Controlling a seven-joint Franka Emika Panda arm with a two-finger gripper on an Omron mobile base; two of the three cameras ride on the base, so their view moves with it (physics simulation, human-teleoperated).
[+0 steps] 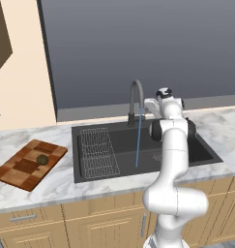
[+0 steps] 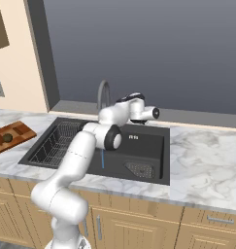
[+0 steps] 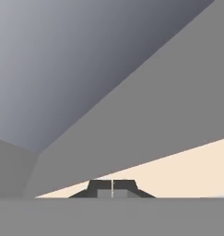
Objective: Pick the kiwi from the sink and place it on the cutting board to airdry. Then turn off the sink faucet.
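Kiwi (image 1: 41,159) is sitting on the cutting board (image 1: 22,169) at the lower left of the left base frame, near the board's upper right part, with the board's edges lying inside the marble counter (image 1: 56,186). Water (image 1: 137,145) is running in a thin blue line from the sink faucet (image 1: 135,97) into the sink (image 1: 196,150) at frame centre. The gripper (image 3: 112,189) is showing its two tips pressed together, holding nothing, and seems to be hovering just right of the faucet, though the arm is blocking that spot. Open basin floor is lying right of the wire rack (image 1: 97,151). No readable writing is showing anywhere.
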